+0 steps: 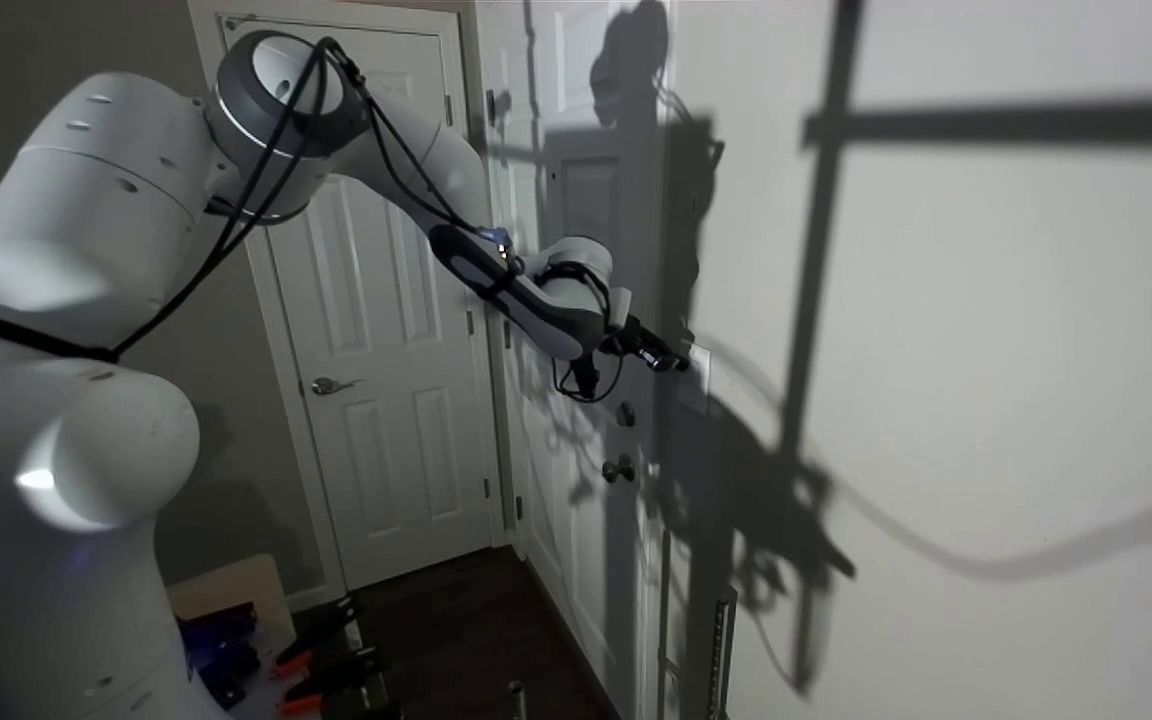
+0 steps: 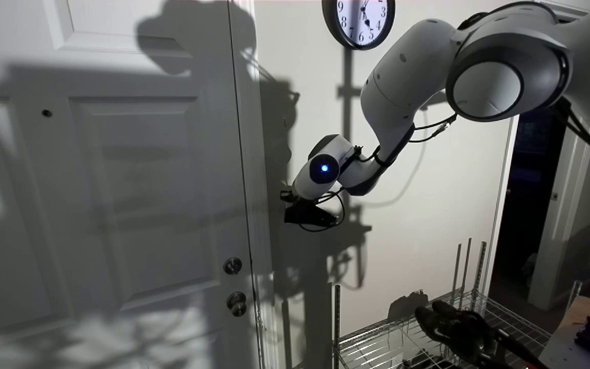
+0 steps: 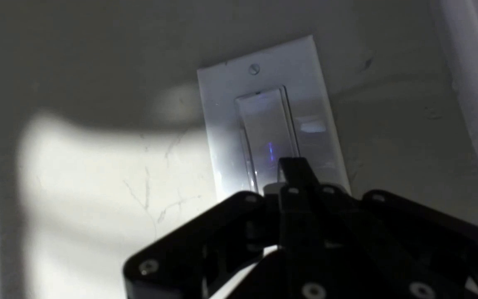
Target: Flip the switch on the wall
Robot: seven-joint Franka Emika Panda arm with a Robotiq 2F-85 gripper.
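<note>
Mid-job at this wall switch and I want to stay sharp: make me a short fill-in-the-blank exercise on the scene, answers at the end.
1. Open or shut: the gripper in the wrist view is ____.
2. In that view, the screw shows ____ (above or below) the rocker switch.
3. In an exterior view, the small light on the arm glows ____.
4. There, the lowest numeral on the clock on the wall is ____.

Missing words: shut; above; blue; 6.
</note>
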